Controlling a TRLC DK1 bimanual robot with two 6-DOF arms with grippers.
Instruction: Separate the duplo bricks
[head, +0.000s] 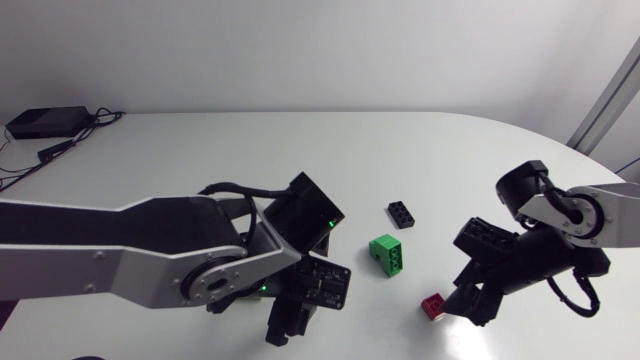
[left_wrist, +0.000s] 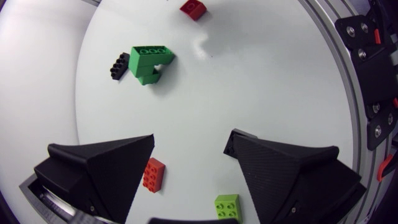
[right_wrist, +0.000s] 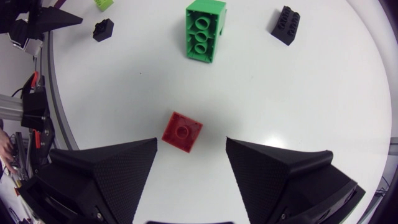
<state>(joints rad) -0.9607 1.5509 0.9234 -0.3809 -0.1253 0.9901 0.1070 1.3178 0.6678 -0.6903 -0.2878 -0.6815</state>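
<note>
White, smooth worktop (head: 200, 150) carries glossy, studded plastic bricks, most already apart. At its middle the green block (head: 388, 255) looks like two bricks still joined, so that pair seems left to split. A black brick (head: 402, 213) lies just beside the green block, a red brick (head: 433, 305) near it. The right gripper (head: 470, 303) spreads wide around the red brick, untouching. Well apart from the green block, the left gripper (left_wrist: 193, 134) gapes empty beside another red brick (left_wrist: 153, 174) and a lime brick (left_wrist: 227, 205).

On the table (head: 200, 150) the flat brick (head: 402, 213) lay just behind the tall stacked brick (head: 387, 254), the small brick (head: 432, 305) just beside the right gripper (head: 470, 303), and an oblong brick (left_wrist: 153, 175) and a square brick (left_wrist: 227, 205) beneath the left gripper (left_wrist: 193, 140), farther left.
</note>
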